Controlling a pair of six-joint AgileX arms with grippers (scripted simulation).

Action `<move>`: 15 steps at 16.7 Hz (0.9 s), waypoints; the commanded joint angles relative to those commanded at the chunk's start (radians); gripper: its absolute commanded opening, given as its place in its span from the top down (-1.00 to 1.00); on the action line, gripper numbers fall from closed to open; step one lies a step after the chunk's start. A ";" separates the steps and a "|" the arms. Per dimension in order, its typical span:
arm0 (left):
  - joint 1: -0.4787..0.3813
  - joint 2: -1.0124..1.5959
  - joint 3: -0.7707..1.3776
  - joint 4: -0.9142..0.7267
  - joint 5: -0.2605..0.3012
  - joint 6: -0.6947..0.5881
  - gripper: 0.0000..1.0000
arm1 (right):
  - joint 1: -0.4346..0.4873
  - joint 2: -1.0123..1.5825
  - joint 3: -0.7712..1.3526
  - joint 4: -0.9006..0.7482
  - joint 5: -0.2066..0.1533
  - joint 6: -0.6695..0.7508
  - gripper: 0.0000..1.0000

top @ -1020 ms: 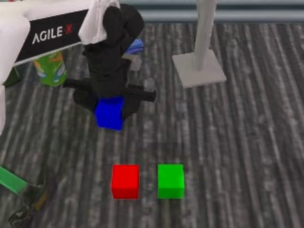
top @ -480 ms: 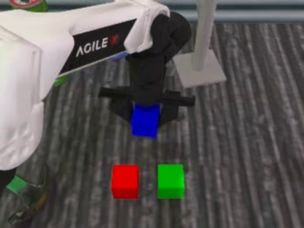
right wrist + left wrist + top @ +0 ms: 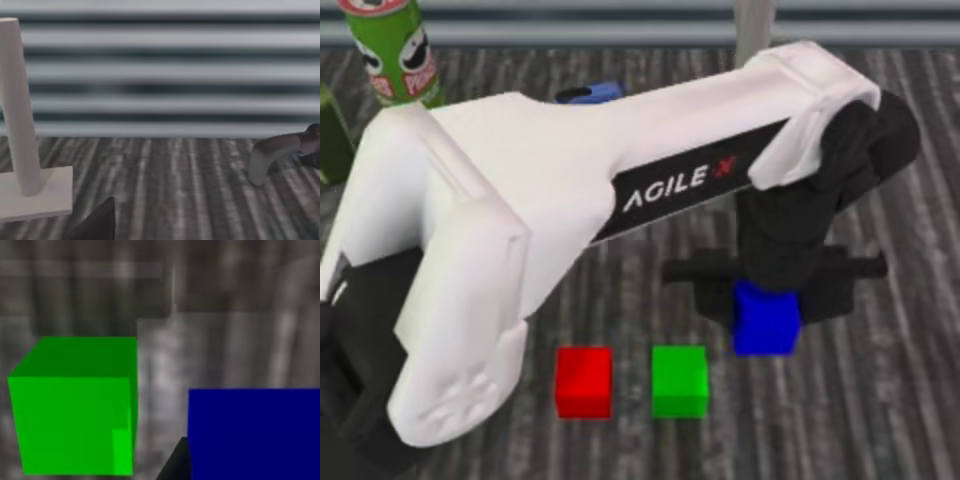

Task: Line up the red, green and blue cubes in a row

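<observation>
The red cube (image 3: pixel 584 380) and the green cube (image 3: pixel 679 380) sit side by side near the table's front edge. My left gripper (image 3: pixel 767 300) is shut on the blue cube (image 3: pixel 765 318), which hangs just right of the green cube and slightly behind the row. In the left wrist view the blue cube (image 3: pixel 255 435) fills the near corner, one dark finger (image 3: pixel 175 462) shows against its side, and the green cube (image 3: pixel 70 405) lies beside it with a strip of table between them. My right arm stays parked out of the top view.
A green crisp can (image 3: pixel 392 50) stands at the back left and a blue stapler (image 3: pixel 590 94) peeks out behind the left arm. A white post (image 3: pixel 752 30) on a square base (image 3: pixel 35 195) rises at the back. The left arm's white body covers the table's left half.
My left gripper has carried the blue cube rightwards and forwards, from behind the red cube to just right of the green cube. The red and green cubes have not moved.
</observation>
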 joint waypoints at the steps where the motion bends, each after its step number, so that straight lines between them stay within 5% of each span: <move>1: -0.012 0.001 0.009 -0.003 0.000 -0.015 1.00 | 0.000 0.000 0.000 0.000 0.000 0.000 -1.00; 7: -0.013 0.001 -0.008 0.015 0.000 -0.014 1.00 | 0.000 0.000 0.000 0.000 0.000 0.000 -1.00; 15: -0.016 0.045 -0.193 0.243 0.000 -0.019 1.00 | 0.000 0.000 0.000 0.000 0.000 0.000 -1.00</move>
